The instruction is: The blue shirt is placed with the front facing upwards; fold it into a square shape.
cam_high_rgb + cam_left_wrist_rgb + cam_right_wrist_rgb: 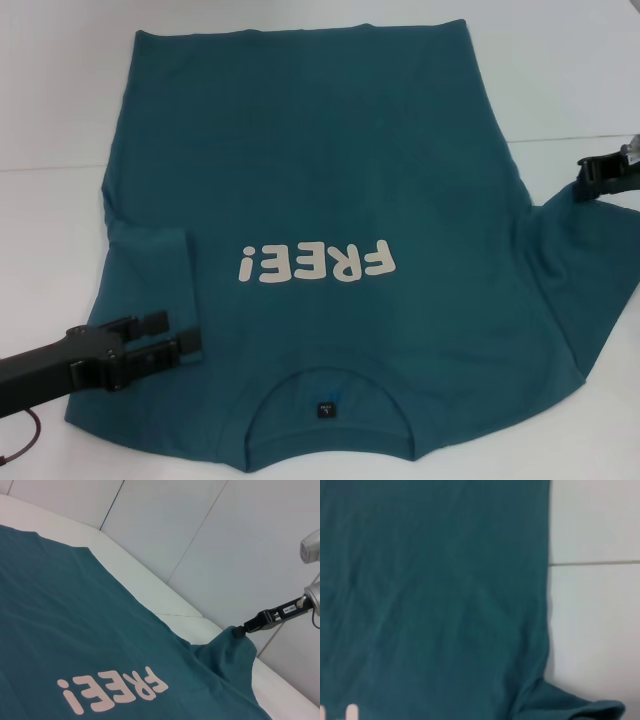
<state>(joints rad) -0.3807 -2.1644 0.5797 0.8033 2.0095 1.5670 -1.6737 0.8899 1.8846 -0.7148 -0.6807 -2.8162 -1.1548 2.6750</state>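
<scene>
Head view shows the white desk (560, 70) with the blue shirt (320, 180) spread over most of it, front up, collar nearest the robot and hem at the far end, the white lettering (318, 264) reading upside down from here. The sleeve on the robot's left (150, 270) already lies folded inward on the body of the shirt, while the sleeve on the right (585, 270) is spread out to the side, its outer edge raised. The right pincer (590, 180) is closed on that sleeve's edge, and the left wrist view confirms the cloth (227, 655) pulled up into a peak at its tip (240, 631). The left pincer (178, 336) hovers low over the shirt near the left shoulder, jaws wide apart and holding nothing. The step in hand looks like folding the right sleeve inward to match the left. To do it well, the right pincer should probably carry the edge across in a low arc, keep the fold line parallel to the shirt's side and stop short of the lettering. The left pincer could press near the collar (325, 400) so the body does not drag or wrinkle. Release only once the cloth lies flat.
</scene>
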